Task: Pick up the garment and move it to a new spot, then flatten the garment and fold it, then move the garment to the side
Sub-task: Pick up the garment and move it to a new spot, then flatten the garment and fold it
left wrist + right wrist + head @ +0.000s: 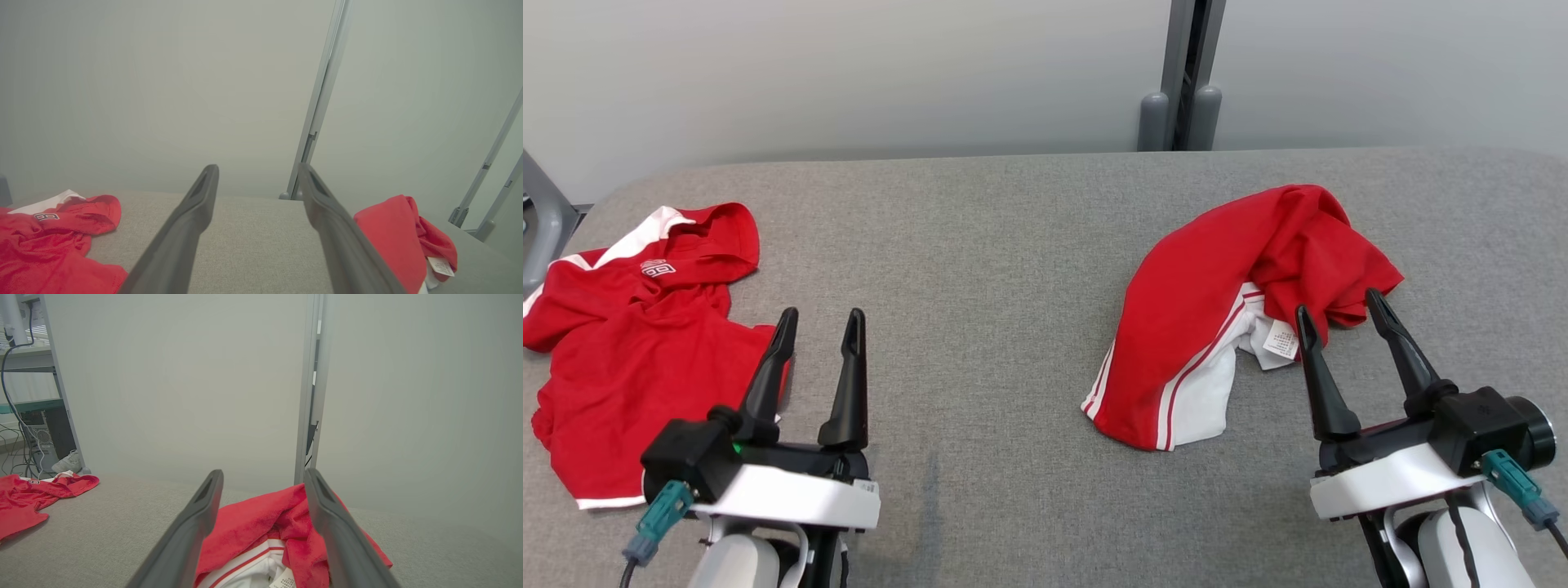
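Left gripper [822, 318] and right gripper [1338, 304] are hanging wide open and empty, the left beside a rumpled red shirt [629, 343], the right at the near edge of the crumpled red-and-white striped garment [1217, 318] on the grey fabric bench [996, 286]. I'm judging that heap my pickup target, since the right gripper is pointing at it.

Open table [996, 269] separates left shirt [637, 343] from right garment [1217, 302].

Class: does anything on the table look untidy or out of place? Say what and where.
Yes. The right-hand red garment lies bunched in a heap, white inside and care label showing. The left-hand red garment is crumpled, one edge folded over. Neither lies flat.
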